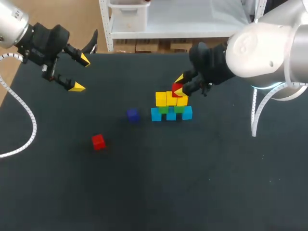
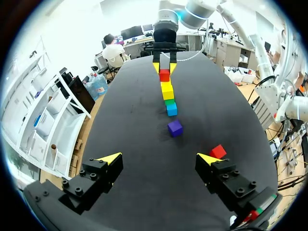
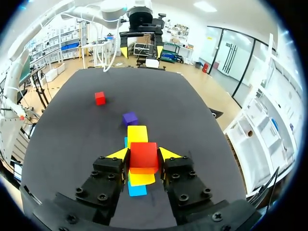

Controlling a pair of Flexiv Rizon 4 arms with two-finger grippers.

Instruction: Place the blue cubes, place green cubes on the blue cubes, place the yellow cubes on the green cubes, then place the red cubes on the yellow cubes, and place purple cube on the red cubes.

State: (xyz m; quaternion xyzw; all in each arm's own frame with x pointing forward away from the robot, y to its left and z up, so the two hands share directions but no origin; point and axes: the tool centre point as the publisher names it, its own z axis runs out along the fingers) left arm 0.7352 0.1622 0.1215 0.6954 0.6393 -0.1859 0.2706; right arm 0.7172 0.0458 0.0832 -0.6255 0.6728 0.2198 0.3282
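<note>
Red plastic cube [image 1: 177, 89] is clenched between the yellow-tipped fingers of my right hand [image 3: 143, 153], right of centre, directly over yellow cubes [image 1: 166, 99] stacked on green cubes [image 1: 164, 109] and light-blue cubes [image 1: 156, 114]. A purple cube [image 1: 133, 115] lies just left of them, and a second red cube [image 1: 98, 141] lower left on the black tabletop [image 1: 192, 183]. My left hand [image 1: 81, 73], upper left, hangs released.

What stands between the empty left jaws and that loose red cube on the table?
Nothing visible. Only bare table lies between the open left jaws and the loose red cube; the purple cube sits off to one side.
</note>
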